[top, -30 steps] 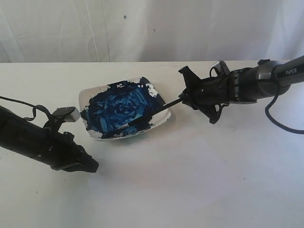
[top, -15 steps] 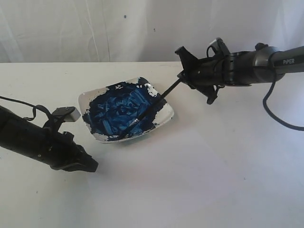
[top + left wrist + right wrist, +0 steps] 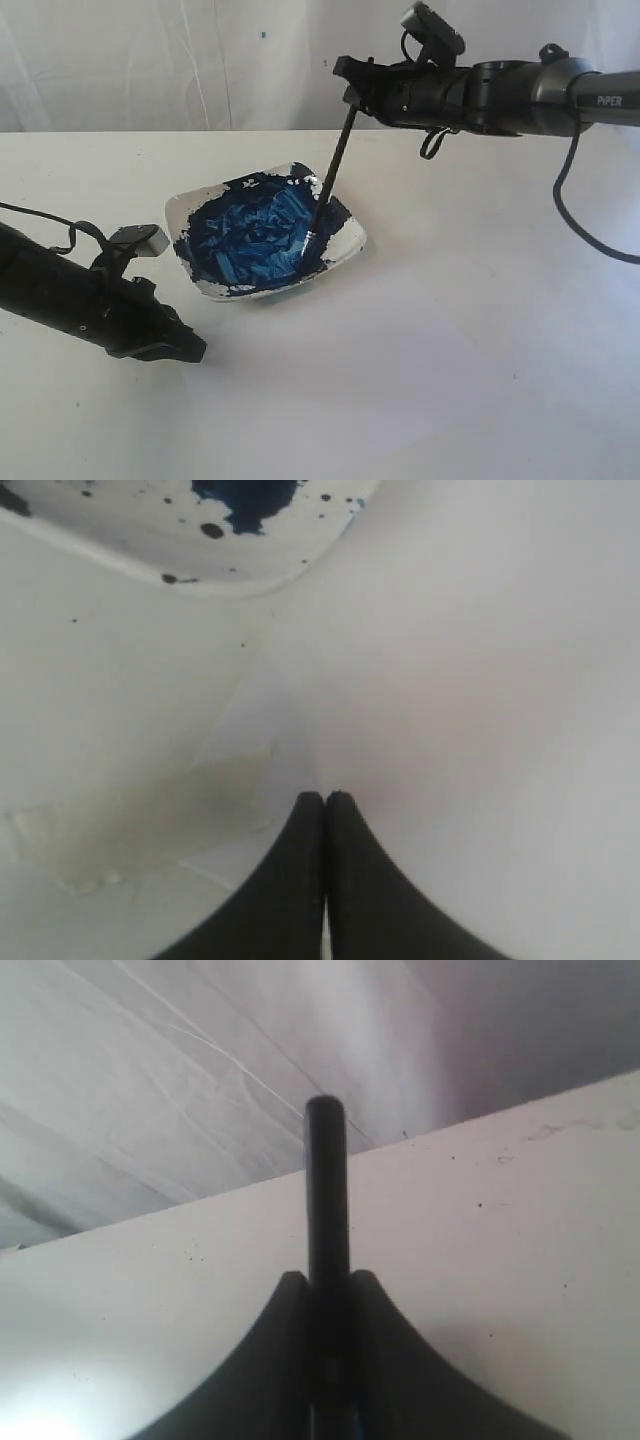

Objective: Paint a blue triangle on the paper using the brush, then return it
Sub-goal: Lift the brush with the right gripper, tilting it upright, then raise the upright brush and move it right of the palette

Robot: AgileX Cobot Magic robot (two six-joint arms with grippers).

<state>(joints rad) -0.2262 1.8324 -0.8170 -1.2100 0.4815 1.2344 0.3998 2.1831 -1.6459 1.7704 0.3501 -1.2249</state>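
The brush (image 3: 330, 170) stands steeply, its wet tip dipped in the dark-blue paint of the white dish (image 3: 180, 212). My right gripper (image 3: 350, 88) is shut on the upper end of the brush, high above the dish's far edge. In the right wrist view the black handle (image 3: 325, 1190) sticks out between that gripper's (image 3: 325, 1278) fingers. The paper (image 3: 430, 340) lies flat in front of and to the right of the dish; no blue triangle shows on it. My left gripper (image 3: 190, 348) rests low on the table, front-left of the dish, shut and empty (image 3: 325, 796).
A paint-spattered rim of the dish (image 3: 200, 565) shows in the left wrist view. A white cloth backdrop (image 3: 200, 60) hangs behind the table. A black cable (image 3: 580, 220) droops from the right arm at the far right.
My right gripper has risen and swung left with the brush. The brush has gone from lying low across the dish to nearly upright, tip still in the paint. The left arm has stayed put.
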